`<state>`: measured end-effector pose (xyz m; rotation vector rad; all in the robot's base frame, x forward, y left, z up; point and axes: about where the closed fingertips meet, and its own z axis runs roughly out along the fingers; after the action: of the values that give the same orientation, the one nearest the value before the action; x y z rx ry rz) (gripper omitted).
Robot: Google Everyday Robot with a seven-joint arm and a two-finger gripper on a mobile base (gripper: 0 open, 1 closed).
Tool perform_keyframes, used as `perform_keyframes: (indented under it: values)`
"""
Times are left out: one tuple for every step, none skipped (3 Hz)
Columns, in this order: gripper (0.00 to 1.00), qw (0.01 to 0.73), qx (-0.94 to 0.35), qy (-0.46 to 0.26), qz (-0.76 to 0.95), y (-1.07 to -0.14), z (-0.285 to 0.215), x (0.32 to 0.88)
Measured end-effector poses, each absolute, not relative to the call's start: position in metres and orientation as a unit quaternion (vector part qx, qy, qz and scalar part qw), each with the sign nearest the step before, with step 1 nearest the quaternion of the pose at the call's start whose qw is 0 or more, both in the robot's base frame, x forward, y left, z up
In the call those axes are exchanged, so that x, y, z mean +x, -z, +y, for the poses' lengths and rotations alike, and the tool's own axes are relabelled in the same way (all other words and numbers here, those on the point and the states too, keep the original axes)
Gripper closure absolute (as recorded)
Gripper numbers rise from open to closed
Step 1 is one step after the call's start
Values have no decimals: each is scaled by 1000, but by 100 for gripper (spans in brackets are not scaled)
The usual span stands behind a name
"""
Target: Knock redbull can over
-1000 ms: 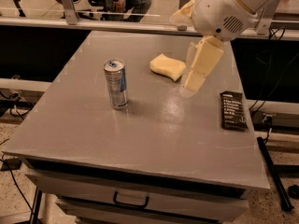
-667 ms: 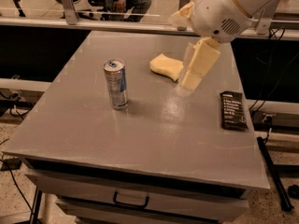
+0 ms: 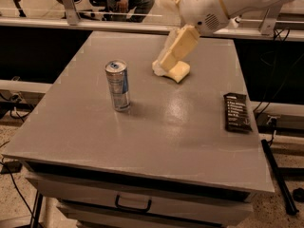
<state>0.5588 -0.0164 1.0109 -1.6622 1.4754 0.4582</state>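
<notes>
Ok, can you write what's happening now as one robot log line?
slim silver-and-blue metal can: upright, untouched | gripper: near pale yellow sponge, apart from can | task: not yet done

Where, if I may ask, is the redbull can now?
The redbull can stands upright on the table, left in camera view; the hand hangs right of it, over the sponge.
</notes>
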Motion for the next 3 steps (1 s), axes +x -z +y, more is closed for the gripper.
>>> perform_keyframes:
  values:
    - [0, 453, -646, -208, 579, -1010, -3, 586]
    - [0, 463, -630, -230, 579, -998, 6, 609]
    - [0, 483, -614, -272, 563, -981, 16, 621]
